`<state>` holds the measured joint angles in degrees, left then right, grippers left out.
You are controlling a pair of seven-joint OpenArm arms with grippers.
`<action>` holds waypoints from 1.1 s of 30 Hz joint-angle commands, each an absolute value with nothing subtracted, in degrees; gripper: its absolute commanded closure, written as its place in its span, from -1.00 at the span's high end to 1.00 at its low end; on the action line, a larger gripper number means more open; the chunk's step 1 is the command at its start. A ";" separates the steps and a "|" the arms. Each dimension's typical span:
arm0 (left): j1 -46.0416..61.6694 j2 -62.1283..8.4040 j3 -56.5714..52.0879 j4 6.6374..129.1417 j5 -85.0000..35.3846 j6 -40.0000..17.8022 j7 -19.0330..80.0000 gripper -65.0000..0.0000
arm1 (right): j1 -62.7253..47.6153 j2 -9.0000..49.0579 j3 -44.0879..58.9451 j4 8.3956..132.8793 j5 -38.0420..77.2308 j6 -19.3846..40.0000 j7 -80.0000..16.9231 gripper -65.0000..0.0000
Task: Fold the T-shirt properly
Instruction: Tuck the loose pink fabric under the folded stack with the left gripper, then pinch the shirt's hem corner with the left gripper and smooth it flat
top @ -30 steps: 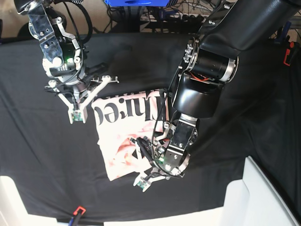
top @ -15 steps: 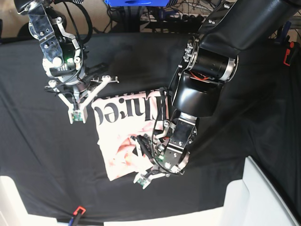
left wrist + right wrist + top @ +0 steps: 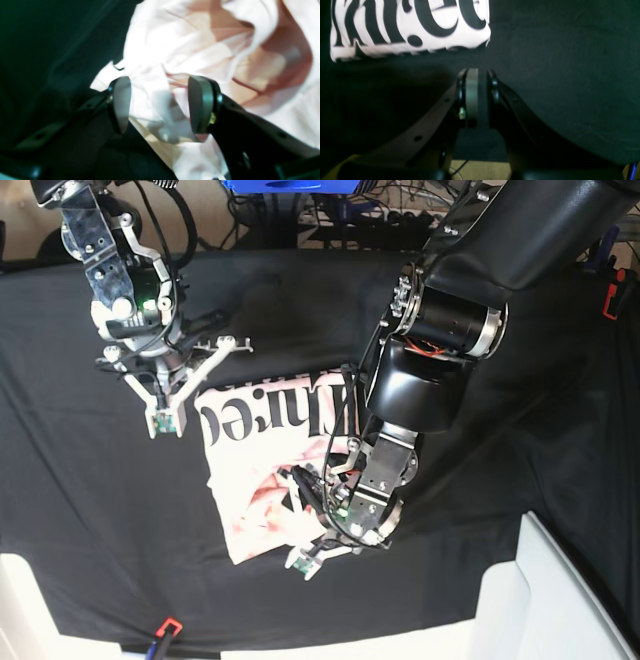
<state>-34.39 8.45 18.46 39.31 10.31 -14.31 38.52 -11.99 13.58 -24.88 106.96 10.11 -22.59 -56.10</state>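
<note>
The pale pink T-shirt [image 3: 262,472] lies crumpled on the black cloth, with black lettering [image 3: 250,416] along its far edge. My left gripper [image 3: 301,524] is at the shirt's near right corner, tilted low over it. In the left wrist view its fingers [image 3: 121,105] stand apart, and the left gripper [image 3: 160,105] has a raised fold of the T-shirt [image 3: 200,45] between them, not pinched. My right gripper [image 3: 165,424] hangs shut and empty just left of the lettered corner. The right wrist view shows the right gripper [image 3: 480,97] over bare cloth, the T-shirt [image 3: 407,25] ahead of it.
The black table cloth [image 3: 80,510] covers the table. White blocks stand at the near left corner [image 3: 25,610] and the near right [image 3: 560,600]. A red and blue tool [image 3: 165,630] lies at the near edge. Cables and a blue box [image 3: 290,185] sit behind the table.
The left gripper has crept a little further onto the shirt's near edge. The right arm has stayed still. Both grippers keep the same opening.
</note>
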 commanded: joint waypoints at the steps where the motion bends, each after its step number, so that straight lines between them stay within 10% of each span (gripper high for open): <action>1: -36.53 9.00 18.51 40.13 10.42 -12.44 37.58 0.03 | -11.38 13.85 -24.75 107.74 9.63 -22.81 -55.16 -0.82; 17: -36.62 7.08 18.51 40.04 10.51 -10.33 37.49 0.01 | -11.21 13.85 -24.66 107.74 9.63 -22.81 -55.16 -0.82; 25: -36.62 6.64 18.51 40.04 10.51 -10.33 37.49 -0.86 | -11.21 13.85 -24.66 107.74 9.63 -22.81 -55.16 -0.82; 33: -36.62 6.64 18.51 40.04 10.51 -9.36 33.19 -0.97 | -11.38 13.85 -24.66 107.74 9.63 -22.81 -55.16 -0.82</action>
